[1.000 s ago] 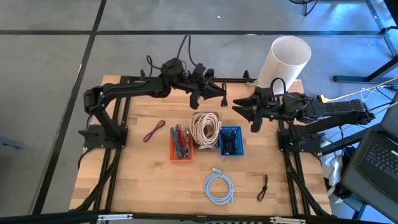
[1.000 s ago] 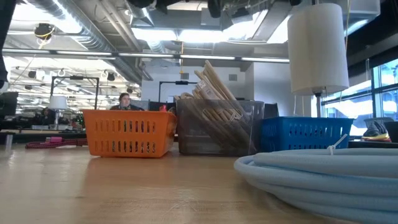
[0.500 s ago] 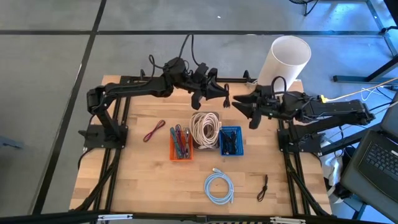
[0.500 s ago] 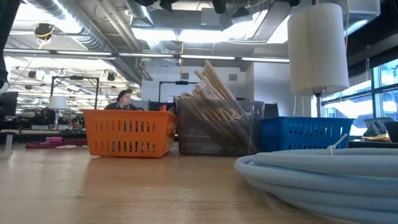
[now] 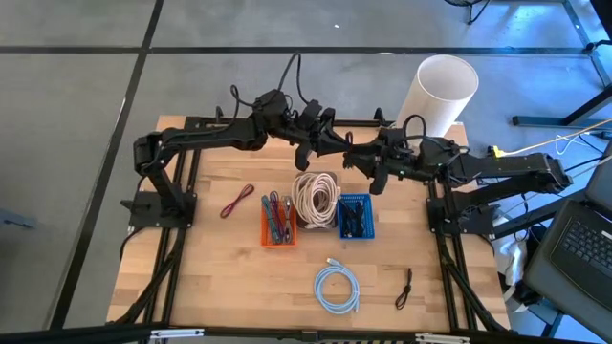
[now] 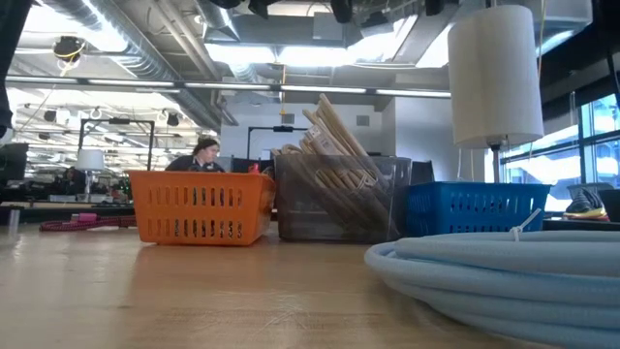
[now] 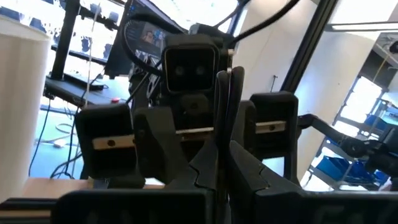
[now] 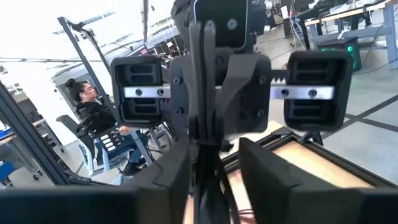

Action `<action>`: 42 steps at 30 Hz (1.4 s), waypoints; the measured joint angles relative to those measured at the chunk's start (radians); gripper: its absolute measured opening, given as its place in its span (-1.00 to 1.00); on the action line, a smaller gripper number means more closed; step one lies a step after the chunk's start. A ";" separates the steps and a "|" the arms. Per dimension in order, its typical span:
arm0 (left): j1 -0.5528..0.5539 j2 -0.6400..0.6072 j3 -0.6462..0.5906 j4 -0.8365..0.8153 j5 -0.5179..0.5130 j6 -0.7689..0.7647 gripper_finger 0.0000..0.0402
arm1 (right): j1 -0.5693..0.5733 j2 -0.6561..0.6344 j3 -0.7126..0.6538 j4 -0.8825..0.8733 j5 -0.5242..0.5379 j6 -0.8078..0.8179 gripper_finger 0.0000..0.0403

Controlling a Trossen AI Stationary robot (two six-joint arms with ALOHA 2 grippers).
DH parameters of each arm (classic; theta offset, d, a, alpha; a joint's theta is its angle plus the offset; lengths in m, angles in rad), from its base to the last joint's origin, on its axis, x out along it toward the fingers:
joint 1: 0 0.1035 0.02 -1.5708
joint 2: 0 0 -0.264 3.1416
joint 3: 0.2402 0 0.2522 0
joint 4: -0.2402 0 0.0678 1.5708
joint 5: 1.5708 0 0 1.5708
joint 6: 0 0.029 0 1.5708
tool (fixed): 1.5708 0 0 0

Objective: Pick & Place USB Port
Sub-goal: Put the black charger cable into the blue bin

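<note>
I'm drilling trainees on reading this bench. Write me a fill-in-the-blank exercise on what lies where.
1. The cream cable coil sits between the orange basket and the ____ basket.
2. The left gripper and the right gripper meet above the table's ____ edge, over the coil.
3. The light blue cable coil lies on the wooden table, ____ any basket.
4. The white tube stands at the table's far ____ corner.

Missing words: blue; far; outside; right

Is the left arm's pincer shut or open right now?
Shut. In the left wrist view the left pincer has its fingers pressed together on a thin dark cable, meeting the right pincer above the table.
</note>
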 joint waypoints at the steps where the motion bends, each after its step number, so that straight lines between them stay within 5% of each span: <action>1: 0.000 0.000 0.000 -0.005 0.000 0.000 -0.96 | -0.002 0.000 0.000 -0.001 -0.003 0.001 -0.41; 6: 0.001 0.000 0.000 -0.004 0.004 0.000 -0.94 | -0.008 -0.002 0.000 -0.001 -0.005 -0.004 -0.87; 15: 0.006 0.000 0.000 -0.005 -0.016 0.004 -0.62 | -0.008 -0.020 0.000 -0.034 0.051 -0.030 -0.87; 21: 0.073 -0.044 0.000 -0.041 0.039 -0.002 -0.34 | 0.001 -0.102 0.000 -0.228 0.188 0.080 -0.88; 25: 0.149 -0.122 0.000 -0.257 0.019 0.016 -0.27 | 0.050 -0.148 0.000 -0.430 0.251 0.291 -0.89; 30: 0.216 -0.231 0.000 -0.607 -0.147 0.182 -0.33 | 0.138 -0.129 0.000 -0.608 0.324 0.553 -0.90; 37: 0.257 -0.350 0.000 -0.945 -0.408 0.292 -0.44 | 0.225 0.008 0.000 -0.718 0.325 0.844 -0.90; 42: 0.286 -0.399 0.000 -1.089 -0.432 0.380 -0.49 | 0.285 0.133 0.000 -0.770 0.316 1.046 -0.90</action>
